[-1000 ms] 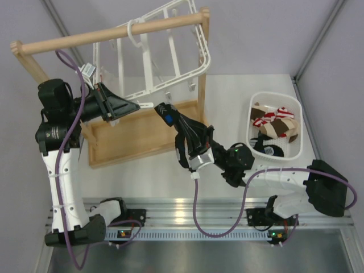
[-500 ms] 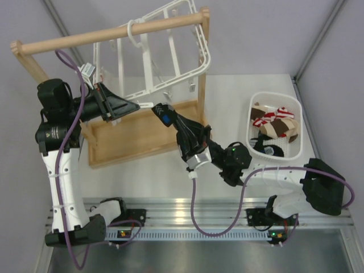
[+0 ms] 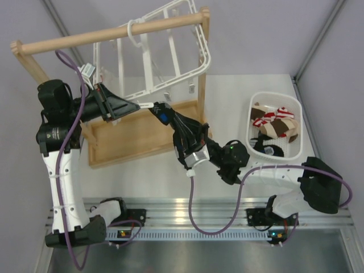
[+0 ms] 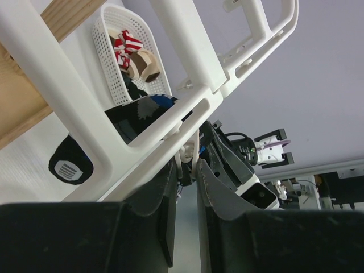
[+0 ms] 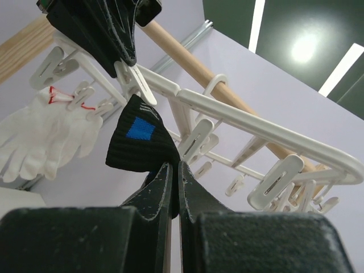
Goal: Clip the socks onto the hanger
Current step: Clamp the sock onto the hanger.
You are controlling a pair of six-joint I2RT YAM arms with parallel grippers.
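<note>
The white hanger (image 3: 170,51) hangs by its hook from a wooden rail. My left gripper (image 3: 136,106) is shut on one of its small white clips (image 4: 191,152), squeezing the clip's tails between both fingers. My right gripper (image 3: 173,122) is shut on a black sock with a blue patch (image 3: 162,111). The sock's cuff (image 5: 136,139) stands up just below the held clip (image 5: 134,79) and touches or nearly touches it. Through the hanger bars (image 4: 68,108), the left wrist view shows the sock (image 4: 142,114). Other free clips (image 5: 278,182) dangle from the frame.
The wooden stand has a top rail (image 3: 108,34) and a flat base frame (image 3: 131,139) under the hanger. At the right, a white basket (image 3: 250,114) holds more socks, striped and tan. White gloves (image 5: 40,139) hang from clips on the hanger's far side.
My right arm has carried the sock slightly to the left, bringing its cuff close to the clip held by my left gripper. The left arm has stayed still.
</note>
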